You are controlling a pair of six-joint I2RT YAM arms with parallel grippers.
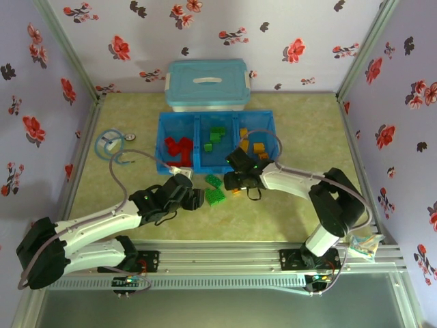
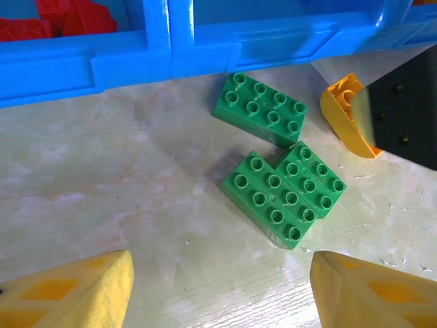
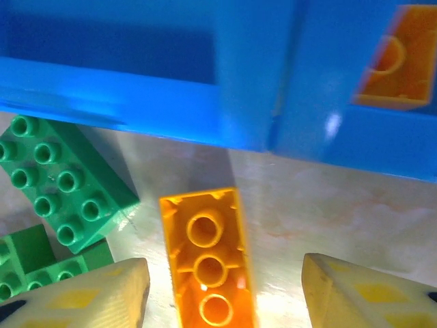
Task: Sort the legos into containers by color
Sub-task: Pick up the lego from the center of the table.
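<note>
Straddling the upturned orange brick (image 3: 208, 263) with the right claw (image 3: 225, 290) apart, nothing gripped; lying on the desk (image 3: 328, 212) just before the tray wall (image 3: 136, 102). Likely light, stiff, slick: pinch the long sides. Hemmed by wall and green bricks (image 3: 61, 178); free upward. Holding left claw (image 2: 222, 287) wide, empty.

tray (image 1: 217, 115): frame centre, directly below lidded box (image 1: 207, 83)
loose bricks (image 1: 215, 190): on table (image 1: 307, 137), just below tray
upturned brick (image 3: 208, 260): right of loose bricks
</note>
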